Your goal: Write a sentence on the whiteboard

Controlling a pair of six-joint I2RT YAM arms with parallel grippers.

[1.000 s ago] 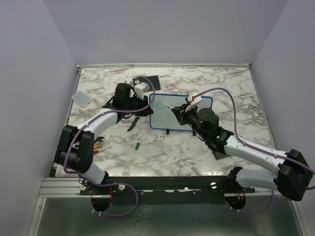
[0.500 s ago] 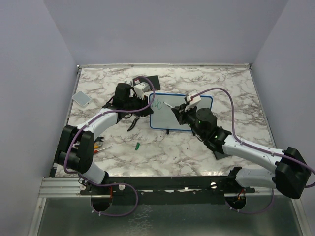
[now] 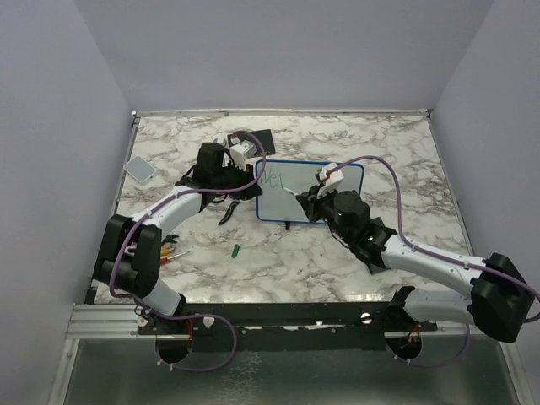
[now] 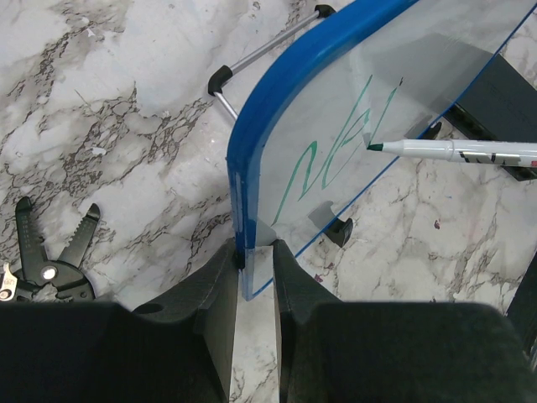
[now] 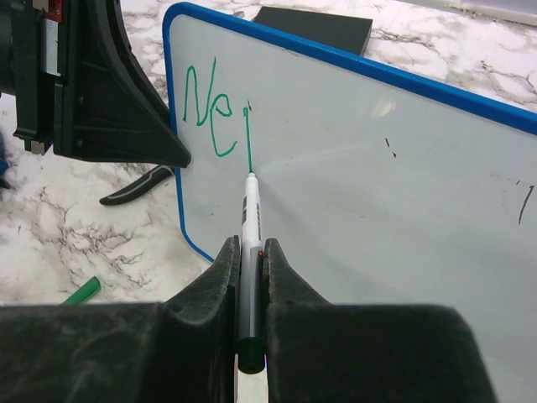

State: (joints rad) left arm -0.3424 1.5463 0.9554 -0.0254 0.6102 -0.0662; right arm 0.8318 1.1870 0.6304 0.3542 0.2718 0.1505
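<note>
Right gripper [image 5: 246, 252] is clamped on a white marker [image 5: 249, 214], fingers shut tight on its barrel, with the green tip pointing forward and resting on the whiteboard [image 5: 377, 185]. Left gripper [image 4: 252, 256] is pinched on the board's blue rim at its left edge, one finger on each face, and holds it propped at a tilt on the marble table [image 3: 396, 152]. Board sits mid-table between the two arms; its wire legs with black feet show behind it in the left wrist view. Sentence [image 5: 210, 109] is only begun – green "Ne" plus one vertical stroke, all in the top left corner of the board. Marker tip sits at the lower end of that stroke. Rest of the white face is unwritten except for a couple of small dark marks toward the right. Green cap [image 3: 237, 250] lies on the table in front of the board, apart from it. Black pliers [image 4: 50, 252] lie open near the left gripper – not touching the board. Flat black pad [image 5: 315, 28] lies behind the board's top edge. Small grey block [image 3: 139, 169] sits well off to the left, near the wall.
</note>
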